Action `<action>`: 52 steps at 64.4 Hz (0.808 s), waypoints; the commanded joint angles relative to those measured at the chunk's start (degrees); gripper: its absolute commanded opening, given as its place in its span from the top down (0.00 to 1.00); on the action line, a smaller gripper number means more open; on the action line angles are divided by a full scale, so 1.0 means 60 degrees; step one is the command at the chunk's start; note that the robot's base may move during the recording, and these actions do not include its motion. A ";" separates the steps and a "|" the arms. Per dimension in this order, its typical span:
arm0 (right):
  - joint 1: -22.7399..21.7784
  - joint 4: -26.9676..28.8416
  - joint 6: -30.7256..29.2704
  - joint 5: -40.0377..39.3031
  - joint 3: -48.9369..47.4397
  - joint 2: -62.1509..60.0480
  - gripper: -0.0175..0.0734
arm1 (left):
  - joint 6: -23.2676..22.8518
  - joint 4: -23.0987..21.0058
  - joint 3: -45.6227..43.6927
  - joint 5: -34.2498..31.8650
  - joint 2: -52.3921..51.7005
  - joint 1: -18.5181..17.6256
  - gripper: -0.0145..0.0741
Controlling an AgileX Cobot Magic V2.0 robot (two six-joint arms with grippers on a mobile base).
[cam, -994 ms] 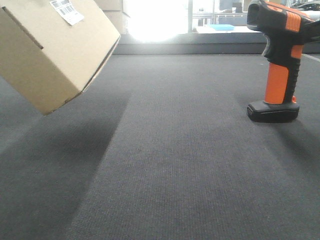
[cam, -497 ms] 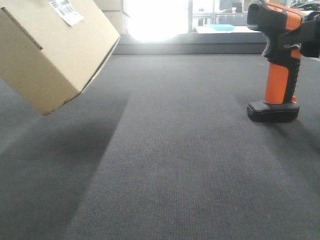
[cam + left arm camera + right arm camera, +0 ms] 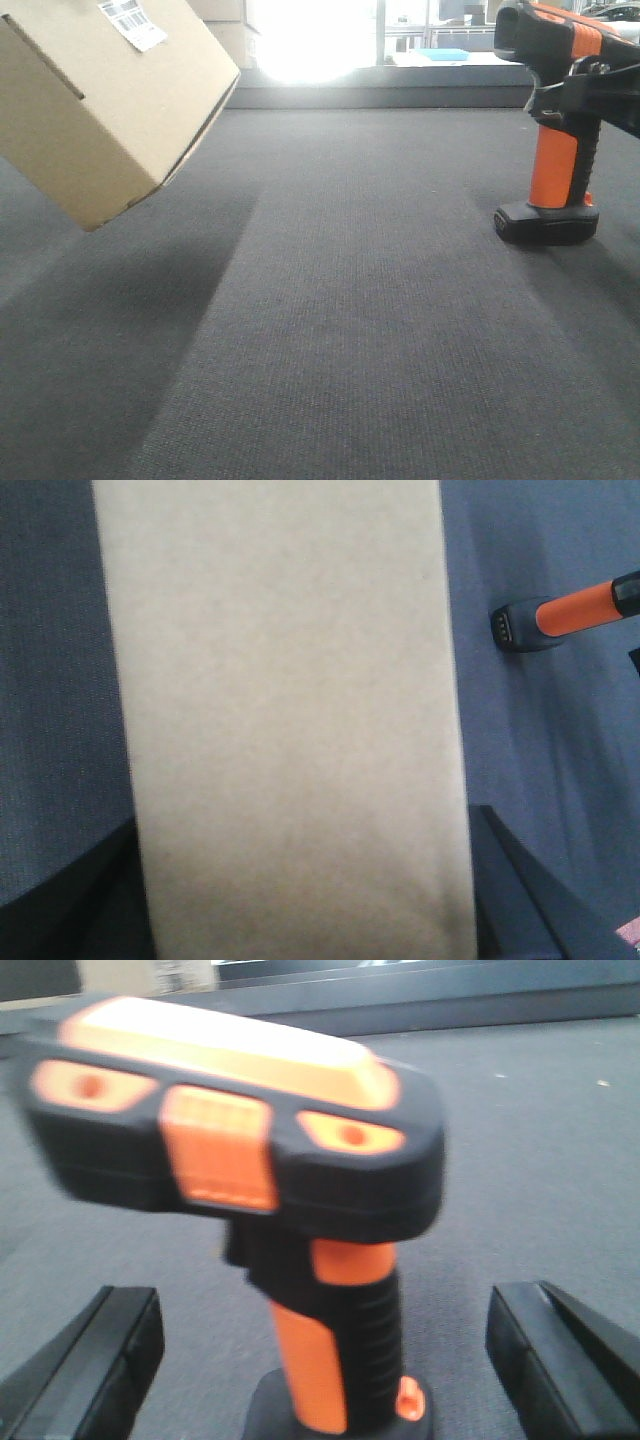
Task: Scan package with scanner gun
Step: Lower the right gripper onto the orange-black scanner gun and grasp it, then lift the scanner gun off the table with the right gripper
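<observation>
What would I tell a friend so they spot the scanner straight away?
Look across the dark grey carpet to its right side, opposite the tilted brown package. The scanner gun stands upright there on a flat black base: pistol-shaped, black, and the only thing with a bright orange handle.

We find no readable text. One white barcode label [image 3: 132, 22] sits on the upper face of the package [image 3: 100, 120]; we see dark bars and print lines, all too small to read.

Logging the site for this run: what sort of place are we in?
Probably an office or lab: dark grey carpet, a bright window behind, cardboard boxes stacked beside it.
</observation>
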 commanded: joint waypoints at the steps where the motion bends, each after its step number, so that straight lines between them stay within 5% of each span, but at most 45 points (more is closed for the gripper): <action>1: 0.0006 0.0124 0.0020 -0.0795 -0.0065 0.0194 0.19 | 0.0067 -0.0125 -0.0032 -0.0082 -0.0124 -0.0002 0.96; 52: 0.0006 -0.0461 0.0873 -0.0929 -0.1284 0.1632 0.19 | 0.0067 0.0044 -0.0032 -0.0225 -0.0124 -0.0002 0.96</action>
